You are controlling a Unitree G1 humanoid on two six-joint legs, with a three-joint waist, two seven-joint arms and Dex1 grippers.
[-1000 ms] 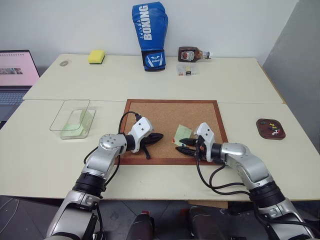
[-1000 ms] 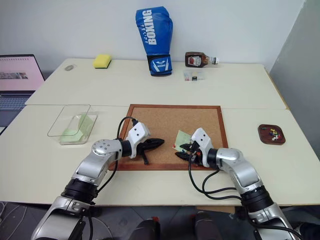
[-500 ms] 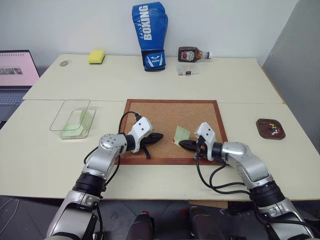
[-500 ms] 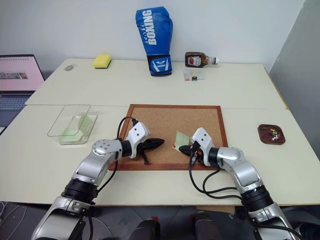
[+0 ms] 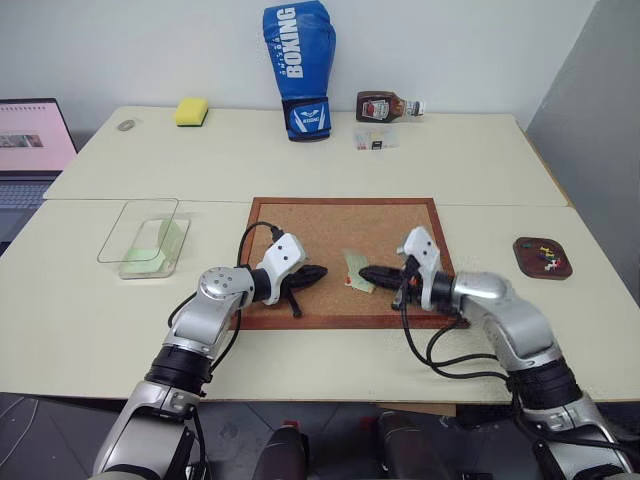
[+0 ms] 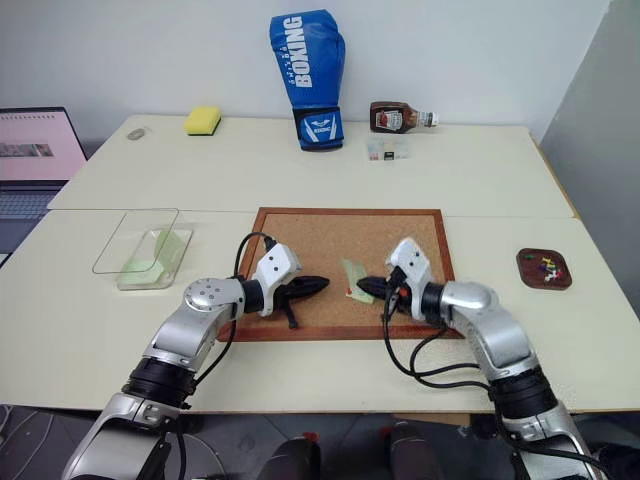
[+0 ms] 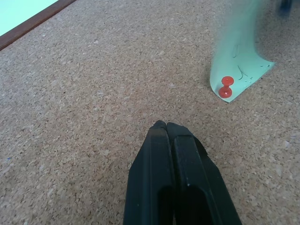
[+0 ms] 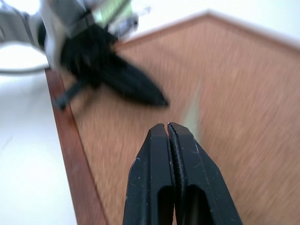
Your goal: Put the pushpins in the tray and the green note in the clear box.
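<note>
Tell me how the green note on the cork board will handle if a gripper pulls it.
The green note is probably floppy: its free part curls up off the cork board. It looks thin and light. A red pushpin at one corner seems to hold it, so pulling may tear it.

Room was evenly, brightly lit, apparently from overhead; shadows under the arms were soft and short. Right wrist view was smeared with motion blur. Green note [image 7: 239, 56] blurred toward its upper edge.
</note>
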